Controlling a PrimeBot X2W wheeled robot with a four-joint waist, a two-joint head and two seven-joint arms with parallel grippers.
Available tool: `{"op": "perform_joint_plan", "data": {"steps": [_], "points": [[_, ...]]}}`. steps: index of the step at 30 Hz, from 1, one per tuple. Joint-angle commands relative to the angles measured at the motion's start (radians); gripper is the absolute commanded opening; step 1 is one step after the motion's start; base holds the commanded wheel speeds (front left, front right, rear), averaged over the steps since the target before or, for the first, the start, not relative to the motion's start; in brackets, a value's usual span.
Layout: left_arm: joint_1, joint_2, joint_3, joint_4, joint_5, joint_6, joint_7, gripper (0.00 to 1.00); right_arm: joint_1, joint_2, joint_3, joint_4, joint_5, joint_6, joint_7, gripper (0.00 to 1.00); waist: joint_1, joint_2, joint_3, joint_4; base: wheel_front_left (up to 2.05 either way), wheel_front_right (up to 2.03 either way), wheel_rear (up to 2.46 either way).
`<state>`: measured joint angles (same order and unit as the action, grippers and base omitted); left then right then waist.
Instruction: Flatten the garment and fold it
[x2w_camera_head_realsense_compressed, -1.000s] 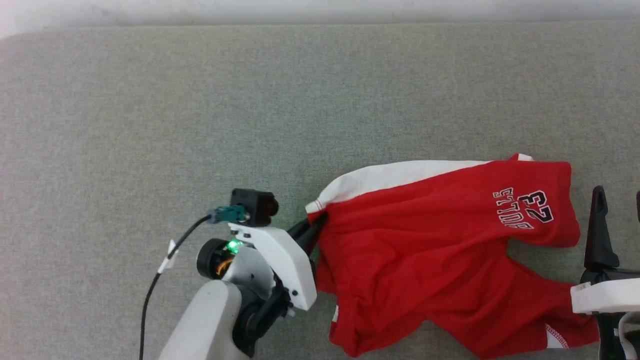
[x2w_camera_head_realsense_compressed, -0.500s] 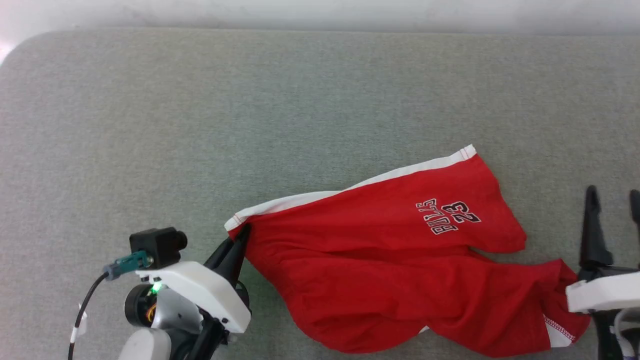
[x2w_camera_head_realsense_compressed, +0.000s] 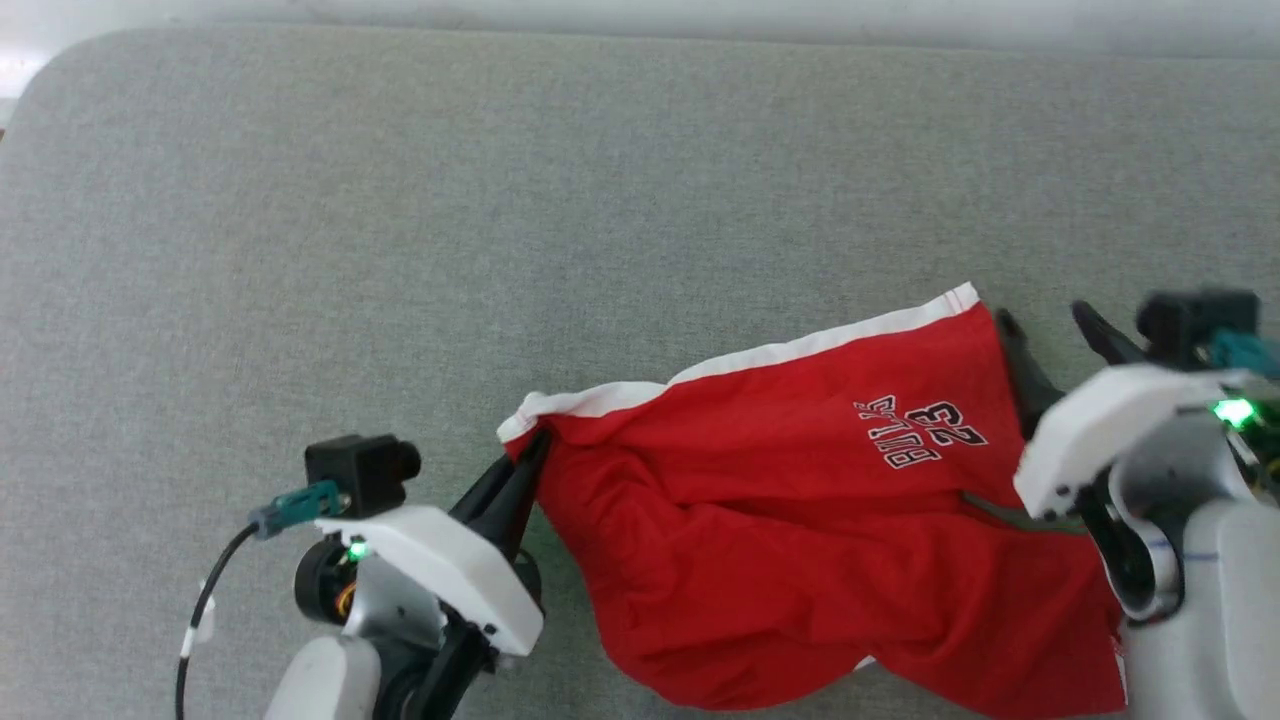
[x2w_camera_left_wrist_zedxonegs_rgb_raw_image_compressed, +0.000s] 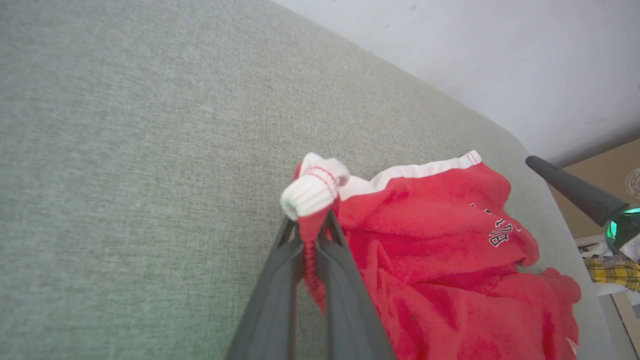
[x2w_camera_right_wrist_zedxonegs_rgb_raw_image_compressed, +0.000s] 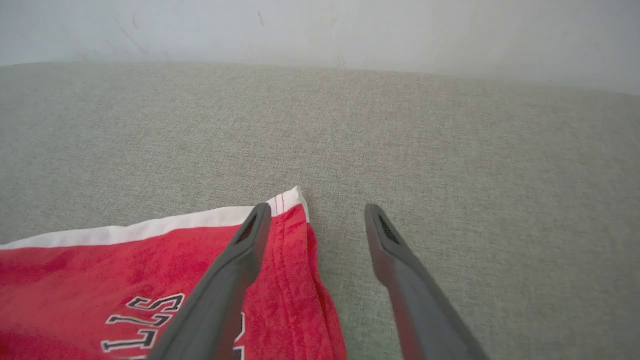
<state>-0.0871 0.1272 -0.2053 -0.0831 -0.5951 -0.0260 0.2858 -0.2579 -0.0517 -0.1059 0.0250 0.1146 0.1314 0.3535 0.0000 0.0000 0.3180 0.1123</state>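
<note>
Shorts (x2w_camera_head_realsense_compressed: 800, 520) lie rumpled on the grey cushion (x2w_camera_head_realsense_compressed: 400, 200), your left gripper (x2w_camera_head_realsense_compressed: 530, 450) clamped on the white-banded corner, your right gripper (x2w_camera_head_realsense_compressed: 1040, 318) spread wide at the far corner, one finger over the cloth, one off it.

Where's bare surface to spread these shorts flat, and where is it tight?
The grey padded surface is bare across the whole far side, from the far edge of the garment up to the wall, and to the left beyond the left gripper. Crowded: the near right, where the garment bunches beside the right gripper.
</note>
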Motion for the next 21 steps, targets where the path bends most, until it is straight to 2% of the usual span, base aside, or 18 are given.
{"op": "perform_joint_plan", "data": {"steps": [1, 9, 14, 20, 21], "points": [[-0.024, -0.006, -0.008, 0.006, 0.01, -0.009, -0.005, 0.0, -0.039, 0.001, 0.012, 0.013, -0.01, -0.001, 0.037, 1.0, 0.0, 0.0, 0.013, 0.013, 0.0, 0.0, 0.0], [-0.06, -0.018, -0.04, 0.039, 0.011, -0.025, -0.015, 0.0, -0.118, -0.009, 0.052, 0.115, -0.062, -0.001, 0.21, 1.0, 0.0, 0.0, 0.029, 0.046, 0.0, 0.0, 0.0], [-0.072, -0.024, -0.057, 0.054, 0.009, -0.03, -0.018, 0.0, -0.146, -0.015, 0.034, 0.161, -0.097, -0.001, 0.25, 1.0, 0.0, 0.0, 0.029, 0.065, 0.0, 0.0, 0.0], [-0.082, -0.03, -0.072, 0.064, 0.006, -0.031, -0.019, 0.0, -0.154, -0.009, 0.012, 0.204, -0.073, -0.001, 0.341, 1.0, 0.0, 0.0, 0.033, 0.08, 0.0, 0.0, 0.0], [-0.085, -0.031, -0.074, 0.064, 0.005, -0.031, -0.019, 0.0, -0.156, -0.008, 0.005, 0.206, -0.065, -0.001, 0.352, 0.47, 0.0, 0.0, 0.035, 0.082, 0.0, 0.0, 0.0]]}}
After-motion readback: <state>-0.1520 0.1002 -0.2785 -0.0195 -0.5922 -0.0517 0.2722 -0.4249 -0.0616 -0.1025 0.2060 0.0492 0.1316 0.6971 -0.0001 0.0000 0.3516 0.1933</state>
